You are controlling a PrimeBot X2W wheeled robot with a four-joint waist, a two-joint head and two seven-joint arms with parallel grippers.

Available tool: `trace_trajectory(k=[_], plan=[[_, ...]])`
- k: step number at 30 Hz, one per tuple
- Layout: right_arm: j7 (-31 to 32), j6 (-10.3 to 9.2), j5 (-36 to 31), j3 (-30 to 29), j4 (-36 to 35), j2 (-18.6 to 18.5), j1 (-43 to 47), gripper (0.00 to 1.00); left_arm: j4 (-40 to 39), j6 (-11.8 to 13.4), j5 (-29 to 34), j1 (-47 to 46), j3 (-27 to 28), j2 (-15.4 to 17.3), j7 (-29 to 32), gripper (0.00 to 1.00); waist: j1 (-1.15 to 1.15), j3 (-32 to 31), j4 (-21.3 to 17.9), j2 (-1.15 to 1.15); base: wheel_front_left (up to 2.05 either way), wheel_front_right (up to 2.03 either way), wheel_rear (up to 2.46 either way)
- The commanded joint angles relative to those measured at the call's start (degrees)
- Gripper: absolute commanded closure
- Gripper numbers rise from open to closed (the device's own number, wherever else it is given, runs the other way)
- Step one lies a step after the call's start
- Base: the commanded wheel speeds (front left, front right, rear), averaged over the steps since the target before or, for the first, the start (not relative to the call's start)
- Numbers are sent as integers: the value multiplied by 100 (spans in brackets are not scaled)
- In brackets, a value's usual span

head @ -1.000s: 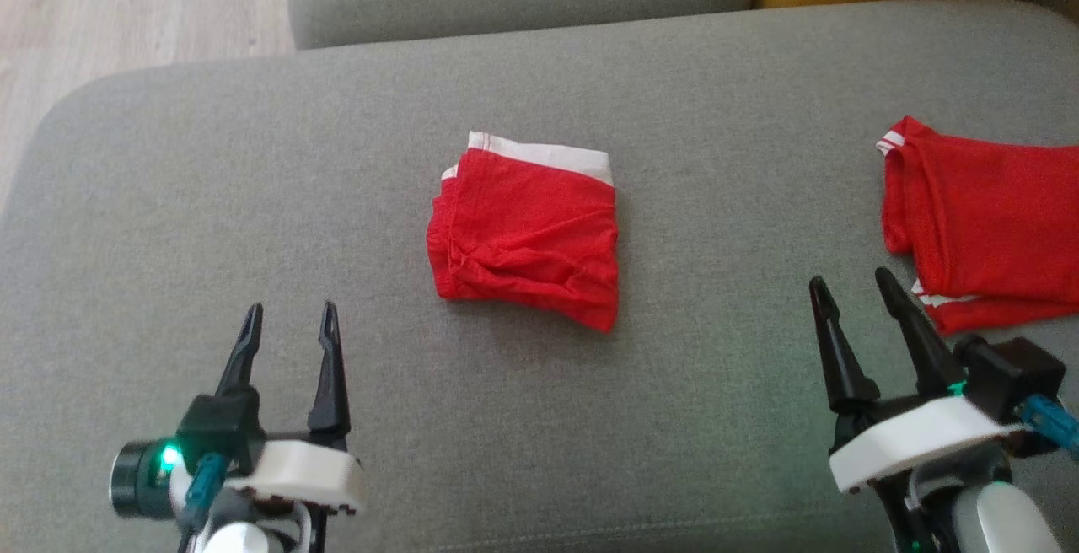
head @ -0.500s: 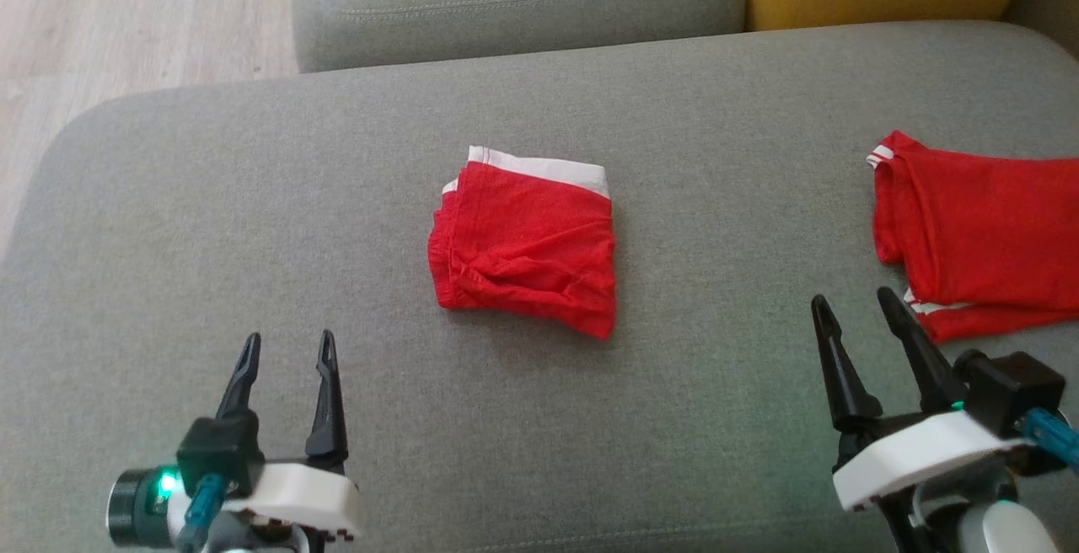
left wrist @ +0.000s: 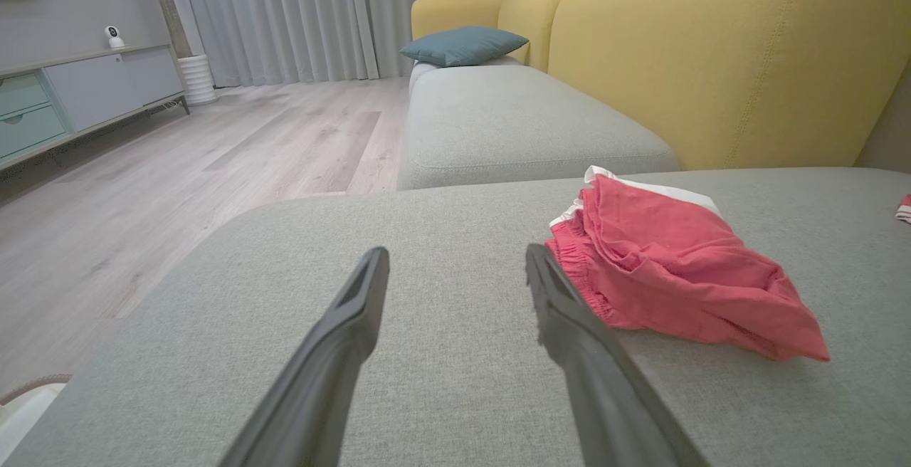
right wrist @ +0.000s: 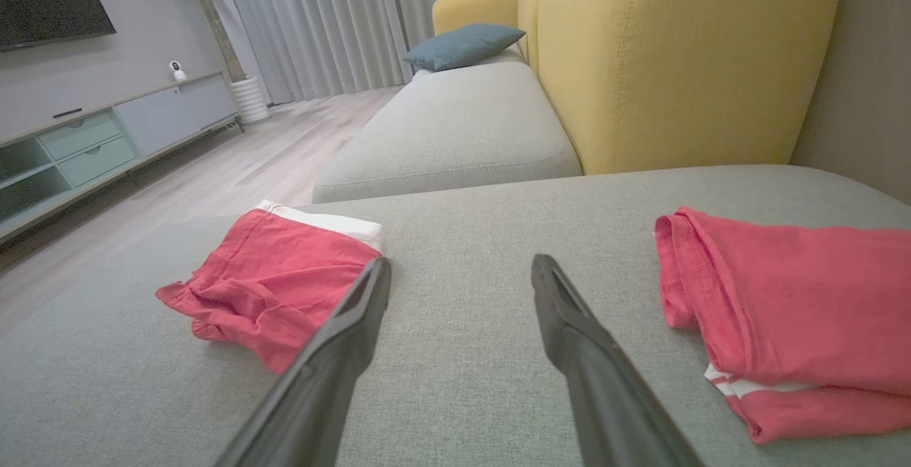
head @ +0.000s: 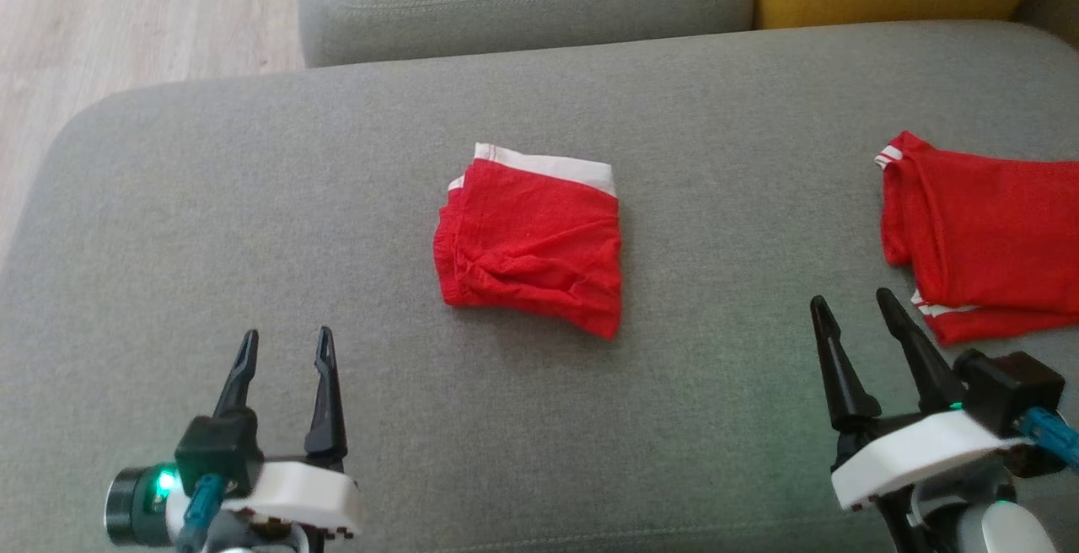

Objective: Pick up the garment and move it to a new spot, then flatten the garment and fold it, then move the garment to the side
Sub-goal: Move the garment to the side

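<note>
— Red folded garment (head: 529, 241) lies at the middle of the grey cushion (head: 211, 224). The left gripper (head: 285, 344) and right gripper (head: 850, 304) hover spread and empty.
— Danger: pinching one layer could unfold it, or the right could snag the second garment (head: 982, 233).

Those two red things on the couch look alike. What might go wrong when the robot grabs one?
The open right gripper sits close to the second red garment, so it might take that instead of the folded red shorts in the middle. The shorts lie in loose layers with a white band showing; pinching only the top layer may undo the fold.
</note>
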Motion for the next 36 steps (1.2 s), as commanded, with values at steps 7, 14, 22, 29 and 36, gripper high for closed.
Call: trace_trajectory(k=[7,14,22,29,36], plan=[[141,20,63,246,-59,-30,-537,0,-188,-43,-35,-501,120,98,-131,0,0,233,204,0,0,0,0],[334,20,217,694,783,-34,-1510,0,-129,-103,45,-915,-26,30,-235,0,0,628,571,0,0,0,0],[631,20,396,1034,2487,37,-2590,0,31,-152,72,-1304,-166,-136,-368,0,0,969,1065,0,0,0,0],[1151,20,470,1000,3936,176,-3114,0,192,-159,58,-1401,-226,-231,-423,0,0,1050,1262,0,0,0,0],[1141,20,832,1464,4091,197,-3248,100,216,-133,75,-1419,-191,-221,-435,0,0,1041,1176,0,0,0,0]])
